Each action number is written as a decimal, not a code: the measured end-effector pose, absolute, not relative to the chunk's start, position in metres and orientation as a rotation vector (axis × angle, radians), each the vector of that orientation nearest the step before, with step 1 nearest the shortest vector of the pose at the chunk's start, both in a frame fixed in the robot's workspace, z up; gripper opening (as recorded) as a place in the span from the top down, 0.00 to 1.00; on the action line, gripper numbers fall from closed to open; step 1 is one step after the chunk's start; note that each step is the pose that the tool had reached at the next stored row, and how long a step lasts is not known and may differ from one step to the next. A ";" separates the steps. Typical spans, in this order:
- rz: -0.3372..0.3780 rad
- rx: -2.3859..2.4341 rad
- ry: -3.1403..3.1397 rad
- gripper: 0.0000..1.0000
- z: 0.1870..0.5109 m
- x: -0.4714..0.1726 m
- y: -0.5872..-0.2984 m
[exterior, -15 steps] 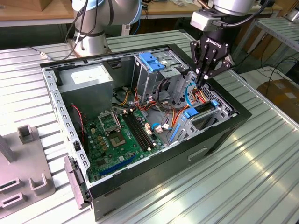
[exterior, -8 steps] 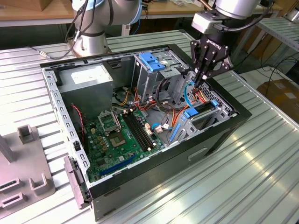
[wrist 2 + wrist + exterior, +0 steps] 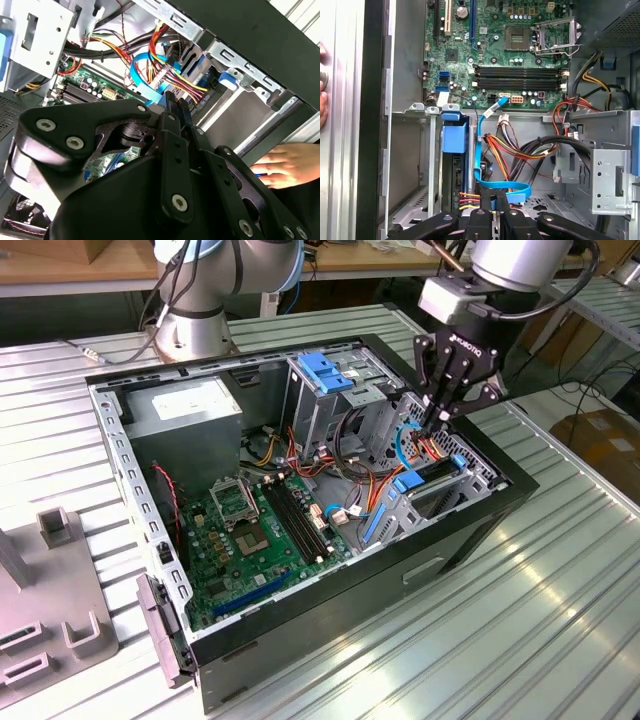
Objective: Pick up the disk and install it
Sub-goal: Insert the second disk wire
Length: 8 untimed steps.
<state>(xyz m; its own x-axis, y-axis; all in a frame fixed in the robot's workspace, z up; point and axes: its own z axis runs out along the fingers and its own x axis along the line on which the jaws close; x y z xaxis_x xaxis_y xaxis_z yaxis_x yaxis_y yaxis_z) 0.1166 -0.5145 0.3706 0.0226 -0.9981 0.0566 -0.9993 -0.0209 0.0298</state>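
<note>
Ribbed metal table under open computer case, workshop clutter behind. Gripper lowered into the drive-bay corner; fingers drawn narrow, almost together. Something is most likely pinched between them. Disk just beside and below the fingertips, standing on edge in the lower cage, blue rails at both ends; looks seated or nearly so. In the first wrist view, dark disk edge just beside the fingers, blue cable looping right at the tips, red-yellow wire bundle close on the far side. Person's hand beyond the edge of the case, well apart from the fingers.

Judged step: seating or plugging at the disk. Best done with a straight push along the rails, tips kept off the cable loop, no side load on the connectors.
</note>
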 end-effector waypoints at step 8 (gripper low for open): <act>0.032 2.207 -2.150 0.84 0.371 0.116 -0.517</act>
<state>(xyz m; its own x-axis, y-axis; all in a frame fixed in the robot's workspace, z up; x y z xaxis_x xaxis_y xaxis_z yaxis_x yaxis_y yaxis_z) 0.1163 -0.5165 0.3705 0.0269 -0.9980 0.0567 -0.9993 -0.0253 0.0286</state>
